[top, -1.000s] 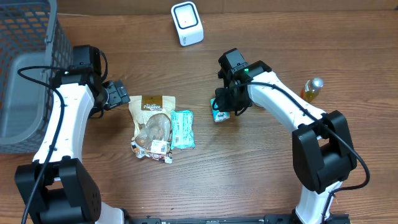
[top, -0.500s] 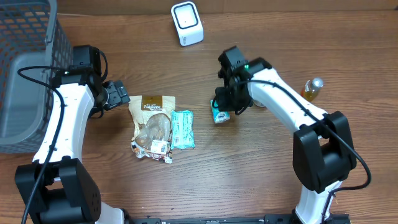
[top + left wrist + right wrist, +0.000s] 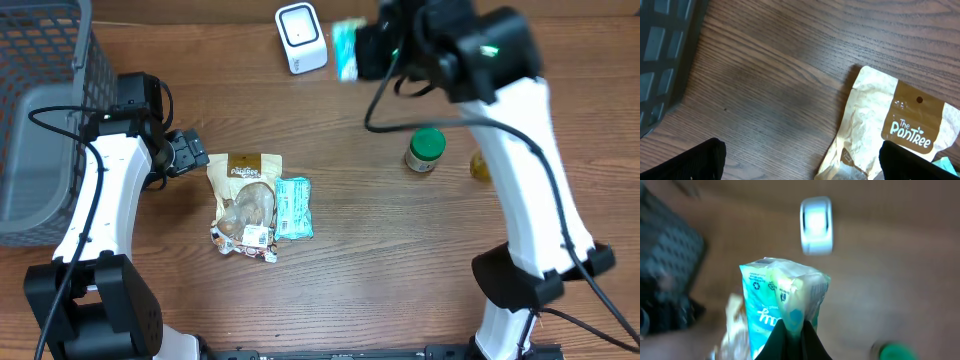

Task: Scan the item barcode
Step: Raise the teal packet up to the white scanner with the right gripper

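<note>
Above the bench [image 3: 380,260], just beside the white scanner [image 3: 301,38], I see my right hand [image 3: 368,48] clamped on the teal packet [image 3: 346,48], held in the air. My left hand [image 3: 190,155] has its fingers wide apart, well away from the scanner, near the Pantree pouch [image 3: 244,170].

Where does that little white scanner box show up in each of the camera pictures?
Overhead: the white scanner stands at the top edge, left of centre.
Left wrist: not in it.
Right wrist: top centre and blurred, above the teal packet that the right gripper holds.
Shared landmark: the grey basket, at the left of every view, though blurred in the right wrist one.
</note>
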You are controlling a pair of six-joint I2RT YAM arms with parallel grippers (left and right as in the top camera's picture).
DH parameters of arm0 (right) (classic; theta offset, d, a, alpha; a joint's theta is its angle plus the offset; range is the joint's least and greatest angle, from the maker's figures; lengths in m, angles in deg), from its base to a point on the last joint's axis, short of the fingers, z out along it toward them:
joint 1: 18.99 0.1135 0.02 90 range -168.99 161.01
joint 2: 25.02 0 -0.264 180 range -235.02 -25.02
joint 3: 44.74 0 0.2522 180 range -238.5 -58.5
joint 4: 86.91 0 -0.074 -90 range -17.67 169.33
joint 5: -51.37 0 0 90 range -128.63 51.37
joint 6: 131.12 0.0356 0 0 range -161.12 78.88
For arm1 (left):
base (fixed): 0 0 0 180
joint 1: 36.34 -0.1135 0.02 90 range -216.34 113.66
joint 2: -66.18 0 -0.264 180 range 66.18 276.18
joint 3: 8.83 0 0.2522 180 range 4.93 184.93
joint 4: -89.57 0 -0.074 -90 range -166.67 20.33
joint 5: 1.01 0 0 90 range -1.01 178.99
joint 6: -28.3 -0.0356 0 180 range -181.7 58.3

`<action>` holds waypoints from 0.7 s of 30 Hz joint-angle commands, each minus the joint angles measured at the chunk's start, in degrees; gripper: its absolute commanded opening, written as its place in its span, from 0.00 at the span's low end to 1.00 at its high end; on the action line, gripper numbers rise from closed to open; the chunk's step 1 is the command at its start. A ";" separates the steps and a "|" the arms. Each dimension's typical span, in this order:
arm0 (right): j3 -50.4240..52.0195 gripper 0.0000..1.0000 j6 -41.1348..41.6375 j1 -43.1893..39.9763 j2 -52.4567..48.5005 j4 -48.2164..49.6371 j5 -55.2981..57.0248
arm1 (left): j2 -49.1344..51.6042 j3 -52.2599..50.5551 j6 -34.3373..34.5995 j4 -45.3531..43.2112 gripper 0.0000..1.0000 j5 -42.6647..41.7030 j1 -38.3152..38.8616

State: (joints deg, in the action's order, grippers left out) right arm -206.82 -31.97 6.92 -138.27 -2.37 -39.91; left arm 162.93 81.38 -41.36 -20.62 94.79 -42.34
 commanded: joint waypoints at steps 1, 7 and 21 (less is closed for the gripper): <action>-4.83 0.04 -2.19 -0.04 1.07 1.62 5.66 | -1.29 0.28 -1.27 0.02 0.99 -0.07 0.13; -3.72 0.04 -6.03 -0.04 -0.83 9.29 10.93 | -1.29 0.28 -1.27 0.02 1.00 -0.07 0.13; 0.20 0.04 -29.07 0.04 -19.89 29.46 19.89 | -1.29 0.28 -1.27 0.02 1.00 -0.07 0.13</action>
State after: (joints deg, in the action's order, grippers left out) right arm -206.97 -52.87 6.92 -154.33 24.34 -23.14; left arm 162.93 81.38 -41.36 -20.59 94.79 -42.34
